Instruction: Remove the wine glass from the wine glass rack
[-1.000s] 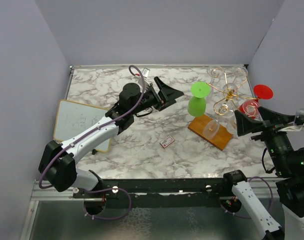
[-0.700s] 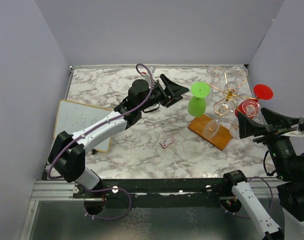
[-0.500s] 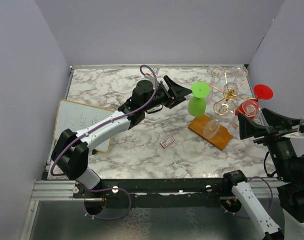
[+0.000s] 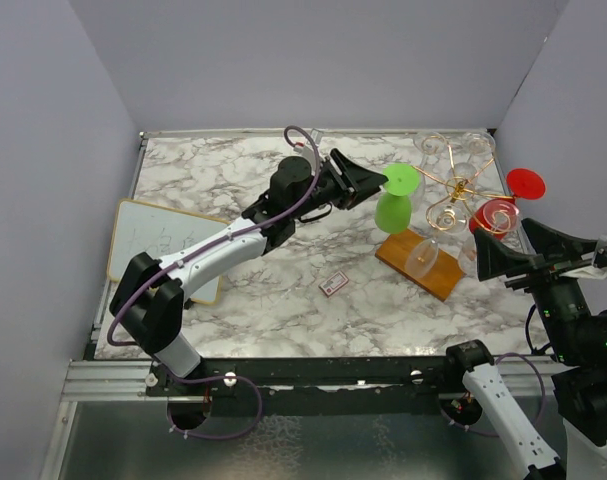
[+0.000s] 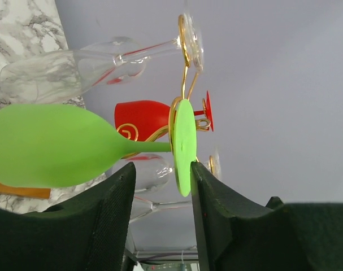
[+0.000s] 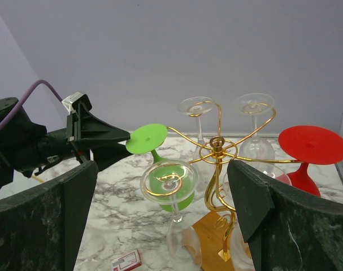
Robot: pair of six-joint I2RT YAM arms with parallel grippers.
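The left arm is reaching across the bench toward 2 o'clock, and over the last second its gripper has been closing in from mid-bench. It is now arriving at the foot of the green glass. In the left wrist view the fingers are spread, one on each side of the foot's rim, and they are not yet touching it. I judge this to mean the approach is nearly over, with the pinch on the foot coming next and the lift-off still to do. The right arm has barely been moving. Its gripper is hanging at the bench's 3 o'clock edge, spread wide and carrying nothing, and is facing the rack.

The green glass is hanging upside down from the rack's 9 o'clock arm, with its bowl just above the brown base.

There is one rack. It is carrying one green glass, one red glass at its 3 o'clock side, and what I am counting as four clear glasses. Two are at 12 o'clock, one is over the base, and one is partly hidden beside the red one. One whiteboard is lying at the bench's 9 o'clock side, and one small card is lying near the middle.
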